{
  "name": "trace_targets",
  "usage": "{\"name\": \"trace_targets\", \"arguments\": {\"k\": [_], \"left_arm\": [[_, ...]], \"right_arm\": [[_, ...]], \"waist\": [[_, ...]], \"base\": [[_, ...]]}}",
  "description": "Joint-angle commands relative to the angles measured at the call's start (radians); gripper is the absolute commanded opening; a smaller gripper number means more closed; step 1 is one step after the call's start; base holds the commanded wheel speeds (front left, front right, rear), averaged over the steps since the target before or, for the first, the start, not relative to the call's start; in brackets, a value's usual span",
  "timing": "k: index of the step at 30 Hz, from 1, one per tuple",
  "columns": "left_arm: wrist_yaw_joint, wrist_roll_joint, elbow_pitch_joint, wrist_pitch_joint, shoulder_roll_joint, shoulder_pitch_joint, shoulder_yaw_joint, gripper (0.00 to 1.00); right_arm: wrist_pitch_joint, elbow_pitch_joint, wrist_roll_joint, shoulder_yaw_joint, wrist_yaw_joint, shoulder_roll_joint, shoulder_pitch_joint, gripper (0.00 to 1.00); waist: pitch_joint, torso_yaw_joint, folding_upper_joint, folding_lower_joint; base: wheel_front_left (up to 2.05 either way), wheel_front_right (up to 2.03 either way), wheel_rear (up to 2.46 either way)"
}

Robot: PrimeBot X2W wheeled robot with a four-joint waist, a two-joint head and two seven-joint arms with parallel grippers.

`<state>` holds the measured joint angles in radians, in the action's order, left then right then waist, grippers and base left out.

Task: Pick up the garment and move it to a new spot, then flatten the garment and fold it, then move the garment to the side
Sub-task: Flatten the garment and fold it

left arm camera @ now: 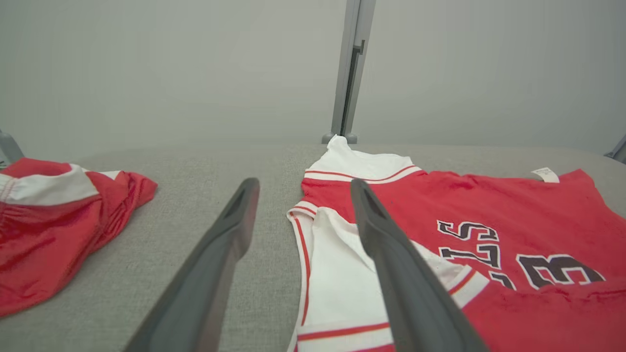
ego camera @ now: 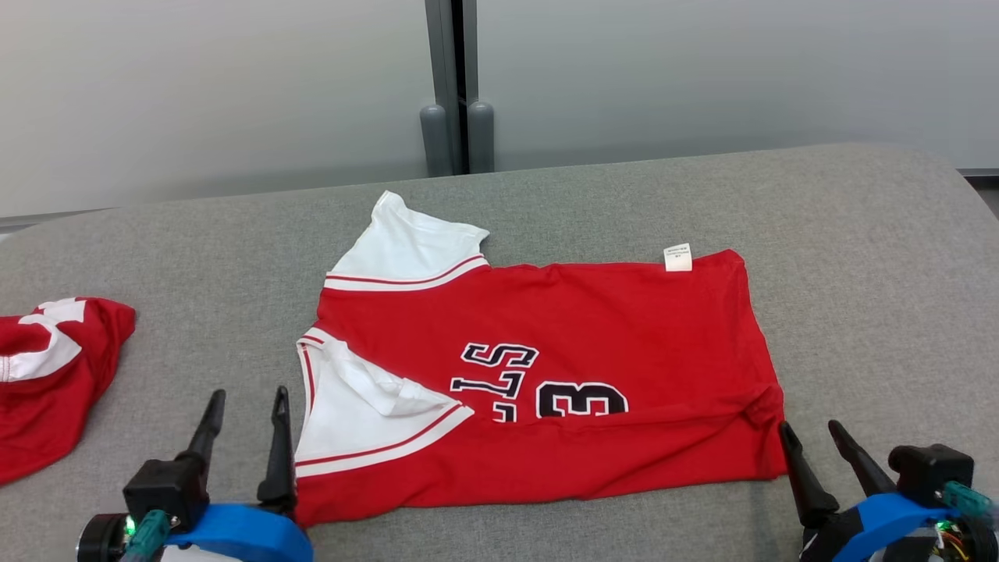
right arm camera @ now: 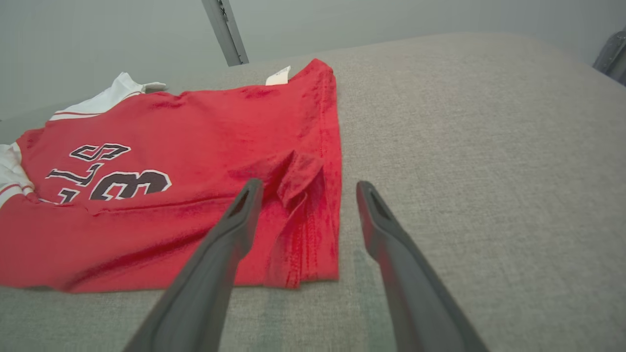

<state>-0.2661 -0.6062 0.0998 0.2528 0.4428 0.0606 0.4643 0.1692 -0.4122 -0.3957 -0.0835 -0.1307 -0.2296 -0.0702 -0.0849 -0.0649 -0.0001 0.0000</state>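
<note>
- I see the jersey (ego camera: 546, 367) lying mid-frame on the desk (ego camera: 874, 257), its near edge folded over the print — white sleeves at frame left.
- My left pincer (ego camera: 250, 393), lower left, is spread and empty, just beside a sleeve.
- My right pincer (ego camera: 808, 425), lower right, is spread and empty at the jersey's corner.
- A second garment (ego camera: 55, 375) lies at the left edge.

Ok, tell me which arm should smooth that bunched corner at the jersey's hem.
Right. The right gripper, jaws open, hovers beside the bunched corner of the jersey; the left gripper is at the white sleeve, across the whole garment.
</note>
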Motion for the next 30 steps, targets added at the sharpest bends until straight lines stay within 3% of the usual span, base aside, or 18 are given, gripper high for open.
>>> {"name": "trace_targets", "arguments": {"k": [1,4,12,19,20,21,22,23,25,26,27,28,30], "left_arm": [[0.020,-0.011,0.031,-0.048,0.004,0.013,0.024,1.00],[0.048,-0.037,0.092,-0.143,0.007,0.026,0.059,1.00],[0.098,-0.094,0.191,-0.314,0.007,0.043,0.112,1.00],[0.143,-0.130,0.227,-0.381,0.007,0.059,0.130,1.00],[0.143,-0.130,0.236,-0.384,0.007,0.064,0.131,1.00],[0.143,-0.130,0.236,-0.384,0.007,0.064,0.131,1.00],[0.145,-0.135,0.244,-0.388,0.004,0.068,0.130,1.00],[0.150,-0.143,0.254,-0.401,0.000,0.068,0.132,1.00],[0.161,-0.148,0.268,-0.424,0.000,0.070,0.146,0.98],[0.166,-0.156,0.266,-0.421,-0.003,0.073,0.143,0.98],[0.169,-0.157,0.264,-0.418,-0.003,0.075,0.139,0.32],[0.170,-0.157,0.262,-0.418,0.001,0.075,0.137,0.00],[0.167,-0.157,0.251,-0.409,0.013,0.071,0.129,0.00]], "right_arm": [[-0.053,-0.042,0.010,-0.018,0.000,-0.005,-0.033,1.00],[-0.115,-0.126,0.031,-0.040,0.000,-0.003,-0.076,1.00],[-0.150,-0.248,0.052,-0.032,0.000,0.020,-0.124,1.00],[-0.166,-0.285,0.042,-0.065,0.000,0.031,-0.141,1.00],[-0.166,-0.288,0.039,-0.071,0.000,0.031,-0.143,0.86],[-0.166,-0.288,0.039,-0.071,0.000,0.031,-0.143,0.86],[-0.167,-0.291,0.033,-0.077,0.000,0.031,-0.145,0.52],[-0.169,-0.296,0.028,-0.086,0.000,0.031,-0.147,0.44],[-0.170,-0.301,0.021,-0.100,0.000,0.029,-0.152,0.00],[-0.167,-0.301,0.019,-0.105,0.000,0.026,-0.153,0.00],[-0.155,-0.298,0.016,-0.105,0.000,0.021,-0.155,0.00],[-0.145,-0.294,0.014,-0.104,0.000,0.013,-0.157,0.00],[-0.130,-0.285,0.007,-0.102,0.000,0.001,-0.155,0.00]], "waist": [[-0.003,0.006,0.0001,0.0000],[-0.014,0.018,0.0001,0.0000],[-0.027,0.025,0.0001,0.0000],[-0.038,0.014,0.0001,0.0000],[-0.039,0.013,0.0001,0.0000],[-0.039,0.013,0.0001,0.0000],[-0.039,0.012,0.0001,0.0000],[-0.039,0.011,0.0001,0.0000],[-0.037,0.008,0.0001,0.0000],[-0.036,0.007,0.0001,0.0000],[-0.035,0.007,0.0001,0.0000],[-0.033,0.007,0.0001,0.0000],[-0.026,0.008,0.0001,0.0000]], "base": [[0.00,0.00,0.00],[0.00,0.00,0.00],[0.00,0.00,0.00],[0.00,0.00,0.00],[0.00,0.00,0.00],[0.00,0.00,0.00],[0.00,0.00,0.00],[0.00,0.00,0.00],[0.00,0.00,0.00],[0.00,0.00,0.00],[0.00,0.00,0.00],[0.00,0.00,0.00],[0.00,0.00,0.00]]}}
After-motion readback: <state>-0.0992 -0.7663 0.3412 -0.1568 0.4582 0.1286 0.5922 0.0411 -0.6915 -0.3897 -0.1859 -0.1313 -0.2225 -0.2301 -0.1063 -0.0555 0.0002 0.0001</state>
